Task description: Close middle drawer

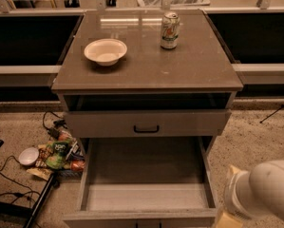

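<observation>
Middle drawer [144, 175], where is it? (Mia)

It is just left of the gripper [227, 218], and it is pulled far out. Its grey front is down low, and the right end of that front is right beside the gripper. I cannot tell if they touch. (Ben)

Where is the gripper? (Mia)

Down in the bottom right corner. Only a yellowish bit of it shows, partly cut off. A fat white arm [269, 194] sits just right of it and a bit above. (Ben)

Is the gripper wide or narrow? (Mia)

I cannot tell. It holds nothing that I can see. (Ben)

What is above the middle drawer? (Mia)

The top drawer [103, 123]. It is up and left of the gripper, and far less pulled out. It has a small black handle [146, 128], and a dark gap shows over its front. (Ben)

And on the top [194, 68]? (Mia)

A white bowl [105, 51] and a can [169, 30]. Both are well away from the gripper, up and to the left. The can stands upright. The bowl is further left than the can, and they are apart. (Ben)

Anything on the floor? (Mia)

Yes, far left of the gripper, past the middle drawer. Some snack bags [58, 153] lie in a heap. A small white dish [28, 156] sits just left of them, and black cables [6, 172] run near it. (Ben)
</observation>
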Controlling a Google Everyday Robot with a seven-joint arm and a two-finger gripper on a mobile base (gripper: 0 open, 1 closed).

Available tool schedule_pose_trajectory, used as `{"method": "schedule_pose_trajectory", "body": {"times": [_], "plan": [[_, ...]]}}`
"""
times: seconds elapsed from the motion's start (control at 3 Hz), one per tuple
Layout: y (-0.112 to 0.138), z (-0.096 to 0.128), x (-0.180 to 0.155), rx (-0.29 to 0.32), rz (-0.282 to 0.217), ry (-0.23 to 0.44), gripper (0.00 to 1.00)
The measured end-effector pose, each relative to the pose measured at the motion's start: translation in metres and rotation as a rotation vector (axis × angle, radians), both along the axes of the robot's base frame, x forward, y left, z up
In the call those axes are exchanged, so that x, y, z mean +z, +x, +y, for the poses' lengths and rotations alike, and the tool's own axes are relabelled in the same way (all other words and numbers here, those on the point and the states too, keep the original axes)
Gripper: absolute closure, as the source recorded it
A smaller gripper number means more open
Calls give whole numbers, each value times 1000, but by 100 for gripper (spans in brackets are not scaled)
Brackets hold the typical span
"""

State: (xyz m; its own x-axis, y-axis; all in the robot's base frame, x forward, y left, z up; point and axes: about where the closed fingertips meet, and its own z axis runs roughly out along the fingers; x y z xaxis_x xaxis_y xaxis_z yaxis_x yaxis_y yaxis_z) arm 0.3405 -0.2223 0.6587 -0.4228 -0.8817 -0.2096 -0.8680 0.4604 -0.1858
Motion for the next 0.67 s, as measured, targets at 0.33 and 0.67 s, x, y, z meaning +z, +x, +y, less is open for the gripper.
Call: {"method": "schedule_pose_trajectory", "body": {"times": [0.33,0.67], "plan": [[-11,-1,-13,-5,21,3,0],[-4,-15,-37,-30,25,14,14]]}}
